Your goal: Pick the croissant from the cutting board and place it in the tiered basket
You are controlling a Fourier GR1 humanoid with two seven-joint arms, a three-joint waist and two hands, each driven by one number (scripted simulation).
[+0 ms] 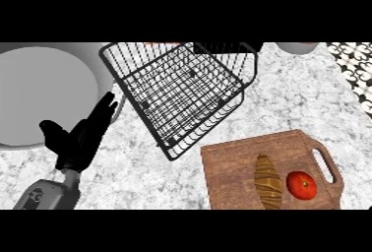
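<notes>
Bare counter lies between tiered basket and cutting board — tomato just beside croissant.

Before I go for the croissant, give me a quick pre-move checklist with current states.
1. Croissant on the cutting board: ok.
2. Croissant free of the tomato beside it: ok, a gap shows.
3. Basket open from above, nothing in it: ok.
4. Left robot hand open, holding nothing: ok.
5. Right robot hand ready: cannot tell, not in view.
6. Left robot hand near the croissant: not ok, it sits at far left by the round basin.
</notes>
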